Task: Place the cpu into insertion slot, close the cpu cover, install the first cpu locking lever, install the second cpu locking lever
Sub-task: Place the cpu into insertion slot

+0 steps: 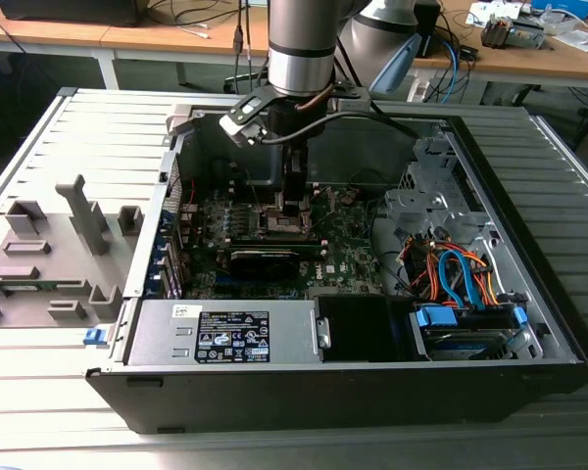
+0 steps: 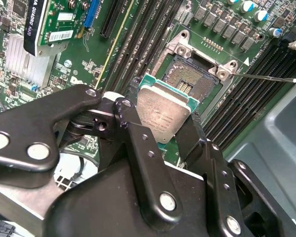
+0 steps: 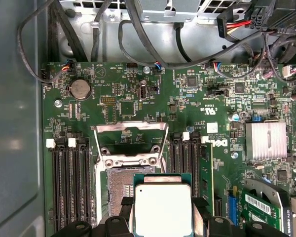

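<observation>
Pincer (image 2: 163, 117) fingers (image 2: 138, 143) are clamping the cpu (image 2: 164, 114) by two opposite edges, its pale metal top facing both wrist cameras. The chip (image 3: 163, 210) is hanging just over the open socket (image 3: 112, 193), partly covering it and not seated in it; in the second wrist view the socket's field of contacts (image 2: 192, 81) is showing bare beyond the chip's far edge. The cpu cover (image 3: 130, 160) is standing swung open at the socket's far end, its silver frame rising over the green motherboard (image 3: 138, 101). A thin wire lever (image 2: 266, 77) is sticking out from one socket corner and crossing the black memory slots (image 2: 259, 59). More memory slots (image 3: 69, 187) are flanking the socket on both sides. Farther out, a coin battery (image 3: 80, 89) and a finned silver heat sink (image 3: 265, 140) are sitting on the board, and a graphics card (image 2: 49, 24) is lying beside the slots. In the exterior view the arm is reaching straight down into the open computer case (image 1: 323, 397), the pincer (image 1: 292, 203) low over the board's middle. A grey power supply (image 1: 225, 333) is lying along the near wall, with orange and blue cables (image 1: 456, 274) bundled toward the exterior view's right. The case is resting on a slatted grey counter (image 1: 39, 382), where grey plastic holders (image 1: 59, 245) are standing at the exterior view's left.
</observation>
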Motion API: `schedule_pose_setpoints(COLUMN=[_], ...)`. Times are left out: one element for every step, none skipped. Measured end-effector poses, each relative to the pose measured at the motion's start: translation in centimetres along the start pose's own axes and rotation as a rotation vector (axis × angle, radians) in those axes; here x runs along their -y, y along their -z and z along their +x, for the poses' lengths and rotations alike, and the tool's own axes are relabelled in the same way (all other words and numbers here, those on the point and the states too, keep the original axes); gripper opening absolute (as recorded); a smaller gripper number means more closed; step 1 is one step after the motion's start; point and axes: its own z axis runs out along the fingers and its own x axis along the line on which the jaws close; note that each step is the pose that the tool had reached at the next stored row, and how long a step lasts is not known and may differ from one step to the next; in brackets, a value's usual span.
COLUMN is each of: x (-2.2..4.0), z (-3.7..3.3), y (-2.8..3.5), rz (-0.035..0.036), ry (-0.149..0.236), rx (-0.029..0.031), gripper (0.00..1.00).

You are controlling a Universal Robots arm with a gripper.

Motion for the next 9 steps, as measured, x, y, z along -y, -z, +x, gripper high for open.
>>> schedule_pose_setpoints(x=[0.0, 0.0, 0.0, 0.0, 0.0, 0.0, 0.0, 0.0, 0.0], z=[0.0, 0.0, 0.0, 0.0, 0.0, 0.0, 0.0, 0.0, 0.0], y=[0.0, 0.0, 0.0, 0.0, 0.0, 0.0, 0.0, 0.0, 0.0], rz=[0.0001, 0.0004, 0.0006, 0.0007, 0.0009, 0.0011, 0.0013, 0.0016, 0.0017], ry=[-0.001, -0.003, -0.004, -0.005, -0.006, -0.008, -0.009, -0.011, -0.012], rx=[0.0003, 0.0007, 0.001, 0.0013, 0.0016, 0.0019, 0.0022, 0.0027, 0.0031], gripper=[0.55, 0.55, 0.55, 0.55, 0.55, 0.55, 0.55, 0.55, 0.55])
